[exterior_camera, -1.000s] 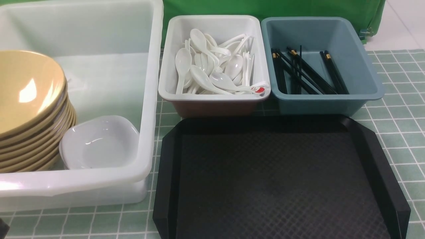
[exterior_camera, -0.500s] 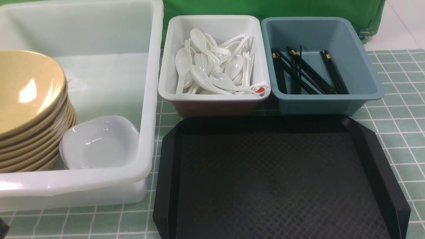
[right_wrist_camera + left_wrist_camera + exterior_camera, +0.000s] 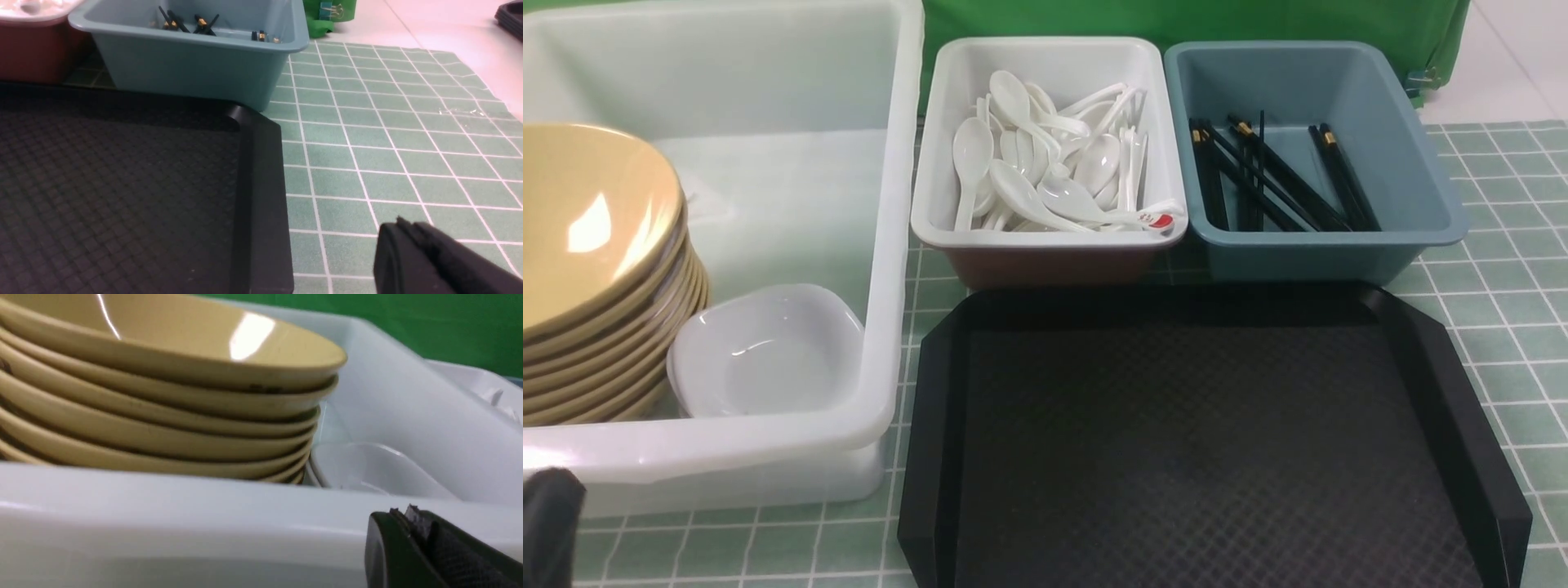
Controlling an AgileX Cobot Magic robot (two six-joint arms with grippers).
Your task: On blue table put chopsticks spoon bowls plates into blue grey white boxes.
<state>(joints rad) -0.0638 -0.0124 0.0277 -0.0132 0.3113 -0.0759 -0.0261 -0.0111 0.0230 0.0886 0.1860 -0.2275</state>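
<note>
A stack of tan bowls point(image 3: 596, 269) point(image 3: 163, 400) and a white plate point(image 3: 768, 351) point(image 3: 376, 467) lie in the large translucent white box point(image 3: 894, 204) point(image 3: 163, 522) at the left. White spoons point(image 3: 1045, 171) fill the small white box point(image 3: 1045, 53). Black chopsticks point(image 3: 1274, 175) point(image 3: 196, 22) lie in the blue-grey box point(image 3: 1421, 163) point(image 3: 184, 69). My left gripper point(image 3: 551, 523) point(image 3: 402, 512) is shut and empty, just outside the big box's near wall. My right gripper point(image 3: 402, 224) is almost shut, low over the table point(image 3: 388, 143); the front view does not show it.
A black octagonal tray point(image 3: 1201, 441) point(image 3: 122, 183) lies in front of the two small boxes. A green backdrop point(image 3: 1176, 20) stands behind the boxes. The table's cloth ends at the far right edge point(image 3: 482, 73).
My left gripper has come down into the front view's lower left corner. Nothing else has moved.
</note>
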